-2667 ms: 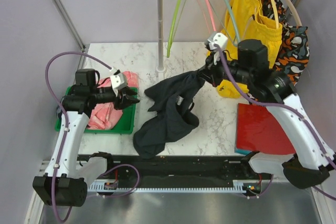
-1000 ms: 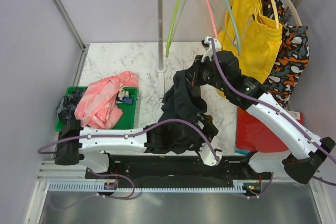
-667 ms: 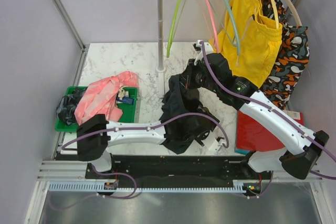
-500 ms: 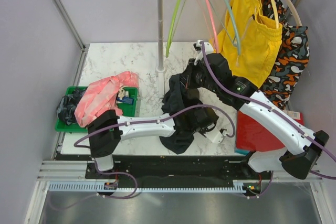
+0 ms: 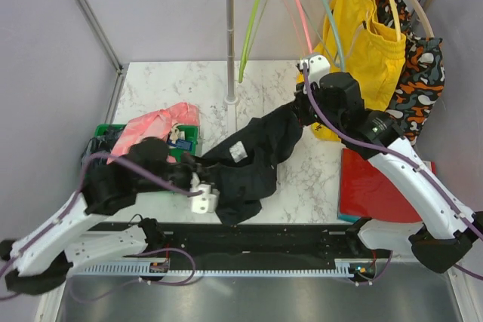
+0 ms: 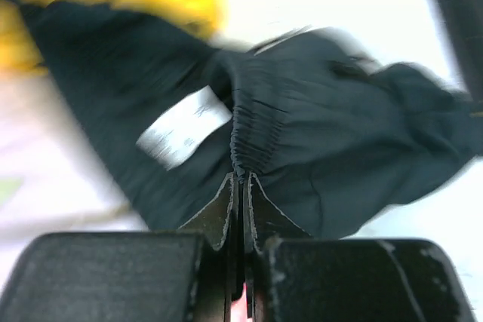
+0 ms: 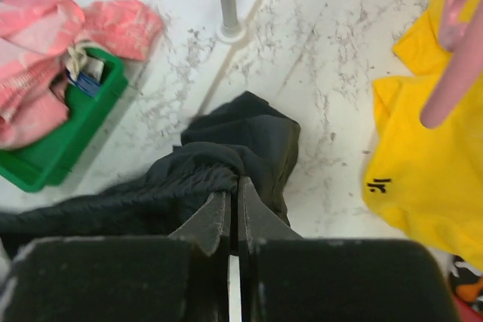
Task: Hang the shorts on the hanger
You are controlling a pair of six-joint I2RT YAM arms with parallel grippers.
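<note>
Shorts (image 5: pixel 256 152) stretch diagonally, near-left up to far-right.

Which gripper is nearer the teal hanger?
Right. The right gripper holds the shorts just below the hanger; the left gripper pinches them far off, near the green tray.

Light: bright, even, from overhead in all three views.
Shadows: soft and faint beneath the shorts (image 5: pixel 256 165) on the white desk (image 5: pixel 173 88).
Blur: left wrist view heavily motion-smeared, worst at upper left.
Sharpness: top and right wrist views mostly crisp, except the blurred left arm in the top view and the smeared cloth at left in the right wrist view.
</note>
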